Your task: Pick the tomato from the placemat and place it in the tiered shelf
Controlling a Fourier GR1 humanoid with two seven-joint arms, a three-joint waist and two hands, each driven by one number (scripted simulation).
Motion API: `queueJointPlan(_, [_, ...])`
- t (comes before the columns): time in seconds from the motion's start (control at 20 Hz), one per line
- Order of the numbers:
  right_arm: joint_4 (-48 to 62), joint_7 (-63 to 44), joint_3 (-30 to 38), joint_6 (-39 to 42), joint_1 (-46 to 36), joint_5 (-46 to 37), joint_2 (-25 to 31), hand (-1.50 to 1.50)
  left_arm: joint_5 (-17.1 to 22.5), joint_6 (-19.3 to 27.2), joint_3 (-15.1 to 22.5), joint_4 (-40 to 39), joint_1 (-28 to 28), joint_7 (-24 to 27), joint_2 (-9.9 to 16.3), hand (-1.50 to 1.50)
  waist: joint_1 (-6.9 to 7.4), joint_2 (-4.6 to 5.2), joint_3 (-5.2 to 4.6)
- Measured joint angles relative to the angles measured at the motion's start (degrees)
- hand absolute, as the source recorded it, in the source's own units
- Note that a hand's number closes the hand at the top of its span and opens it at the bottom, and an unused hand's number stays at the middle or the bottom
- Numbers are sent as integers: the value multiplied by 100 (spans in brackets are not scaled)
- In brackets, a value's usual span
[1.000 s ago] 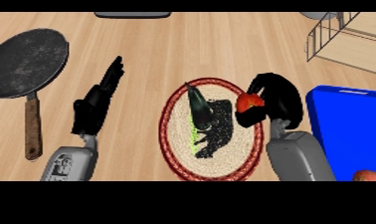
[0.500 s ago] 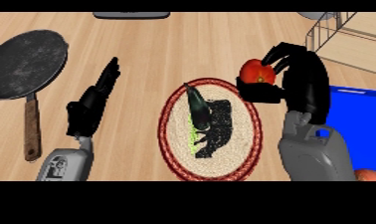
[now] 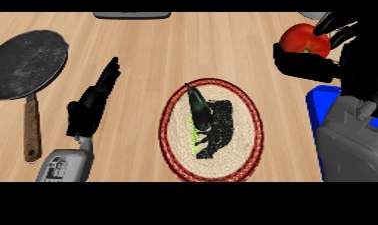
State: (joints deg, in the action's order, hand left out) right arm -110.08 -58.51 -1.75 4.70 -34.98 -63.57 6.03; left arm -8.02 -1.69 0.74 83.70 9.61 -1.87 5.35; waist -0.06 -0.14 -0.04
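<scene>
At upper right of the frame, the right hand (image 3: 325,54) holds the tomato (image 3: 304,39) aloft, curled around it, shelf unseen.

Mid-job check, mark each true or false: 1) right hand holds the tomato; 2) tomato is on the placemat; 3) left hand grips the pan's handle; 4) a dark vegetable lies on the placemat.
1) True: the right hand is curled round the tomato.
2) False: it is held off the placemat, toward the upper right.
3) False: the left hand is open, apart from the pan.
4) True: the dark vegetable lies on the placemat.
</scene>
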Motion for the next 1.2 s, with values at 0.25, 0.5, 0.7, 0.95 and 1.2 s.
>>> queueJointPlan(0.25, [50, 22, 454, 188, -512, -238, 425, 150, 5, -10, -25, -119, 72, 21, -22, 0, 0, 4, 0])
queueJointPlan(0.5, [255, 85, 892, 521, -1048, -248, 854, 150, -119, 119, 88, -38, 31, -27, -151, 0, 12, 4, 0])
queueJointPlan(0.7, [680, 223, 1298, 616, -1464, -132, 1242, 150, -125, 108, 57, -178, 2, 161, -144, 0, 17, 9, 0])
queueJointPlan(0.95, [1257, 425, 1612, 471, -1698, -149, 1678, 150, -142, 107, 116, -40, -22, 29, -193, 0, 30, 13, 1])
queueJointPlan(1.2, [2025, 880, 1863, 53, -1866, -97, 2108, 150, -111, 67, 54, -5, 90, -76, -148, 0, 40, 19, 3])
